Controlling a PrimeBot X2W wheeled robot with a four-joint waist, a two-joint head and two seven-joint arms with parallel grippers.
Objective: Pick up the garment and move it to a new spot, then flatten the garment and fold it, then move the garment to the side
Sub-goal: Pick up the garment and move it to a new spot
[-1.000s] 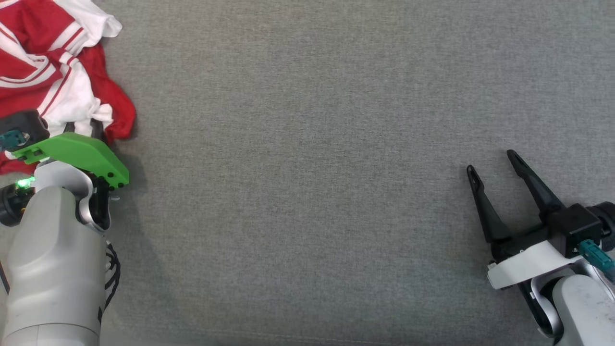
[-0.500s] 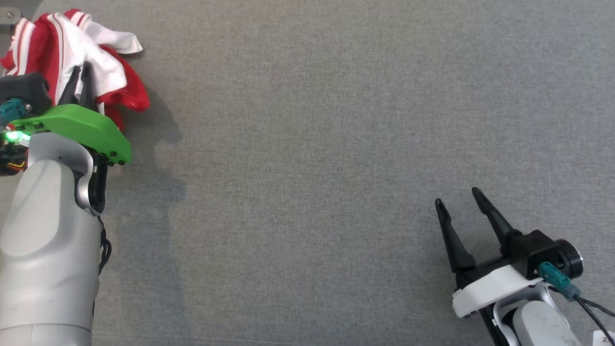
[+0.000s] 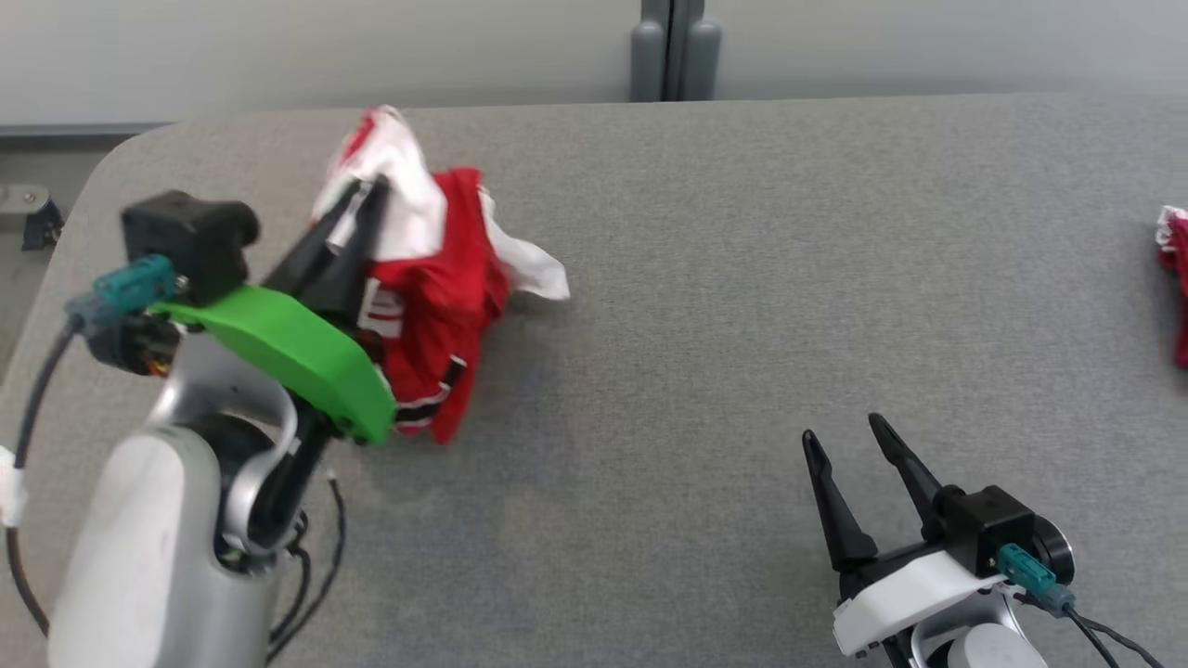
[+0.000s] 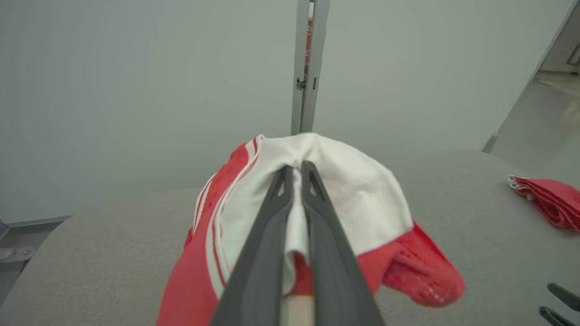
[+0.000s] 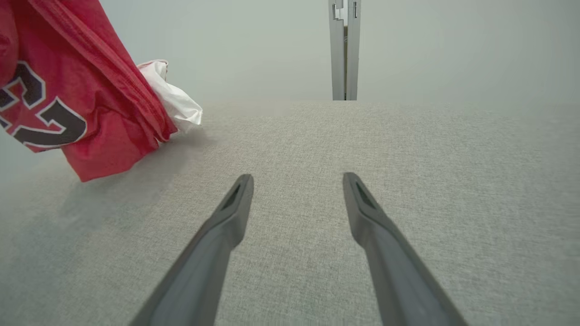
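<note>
Right gripper (image 5: 297, 176) spread, red garment (image 5: 90, 113) upper-left

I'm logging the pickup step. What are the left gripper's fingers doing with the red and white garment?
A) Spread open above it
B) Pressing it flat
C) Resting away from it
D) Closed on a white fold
D: in the left wrist view the left gripper has its fingers together, a white fold of the garment pinched between them.

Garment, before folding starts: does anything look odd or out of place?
The garment hangs crumpled from the shut left gripper, not flat. Another red cloth lies far right on the table.
</note>
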